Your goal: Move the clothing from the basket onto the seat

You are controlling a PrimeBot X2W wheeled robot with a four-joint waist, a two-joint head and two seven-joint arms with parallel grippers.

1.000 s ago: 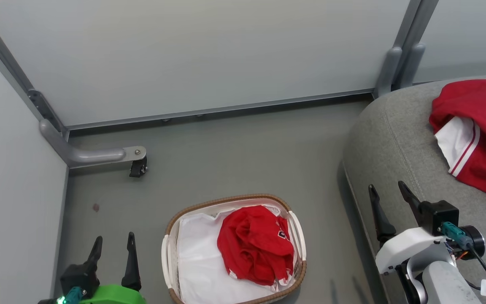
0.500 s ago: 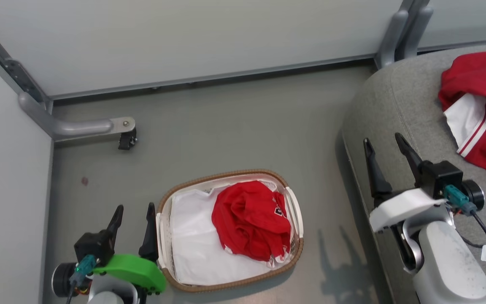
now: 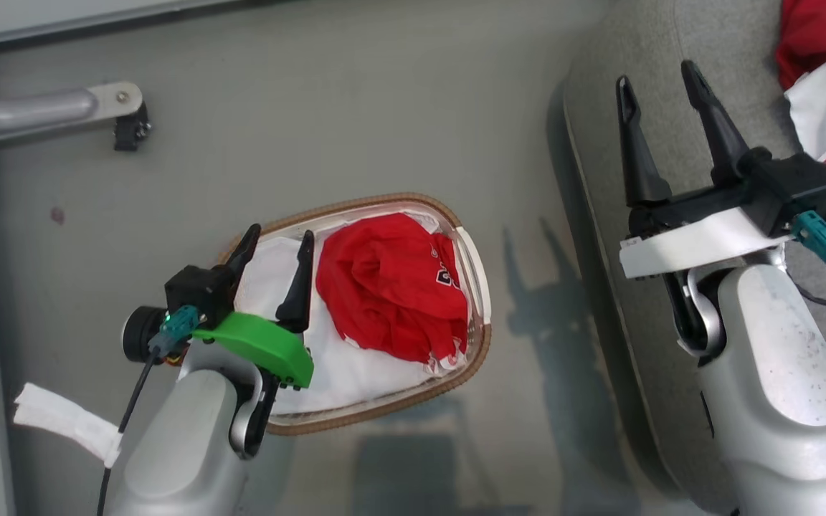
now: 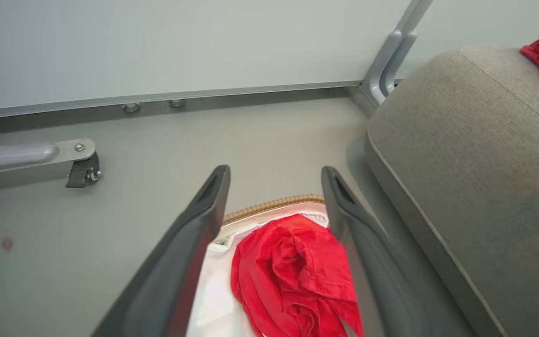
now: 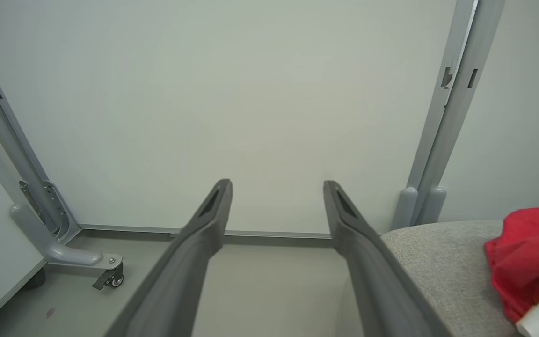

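Observation:
A crumpled red garment (image 3: pixel 391 287) lies in the right half of the white basket (image 3: pixel 474 265) with its brown woven rim, on the white liner (image 3: pixel 355 365). My left gripper (image 3: pixel 278 240) hangs open over the basket's left part, just left of the garment; in the left wrist view the red garment (image 4: pixel 293 271) shows between and below its fingers (image 4: pixel 199 215). Another red and white garment (image 3: pixel 825 93) lies on the grey seat (image 3: pixel 621 43) at the top right. My right gripper (image 3: pixel 657 75) is open and empty above the seat's left edge.
A grey metal leg with a black caster (image 3: pixel 130 129) stands on the floor at the upper left. Pale partition panels (image 5: pixel 251 103) with grey posts (image 5: pixel 456 93) wall in the far side. A white tag (image 3: pixel 62 423) hangs by my left forearm.
The head camera has tilted down, so everything sits higher in view. My left gripper has come forward from beside the basket to over its left part. The right gripper stays open over the seat's edge.

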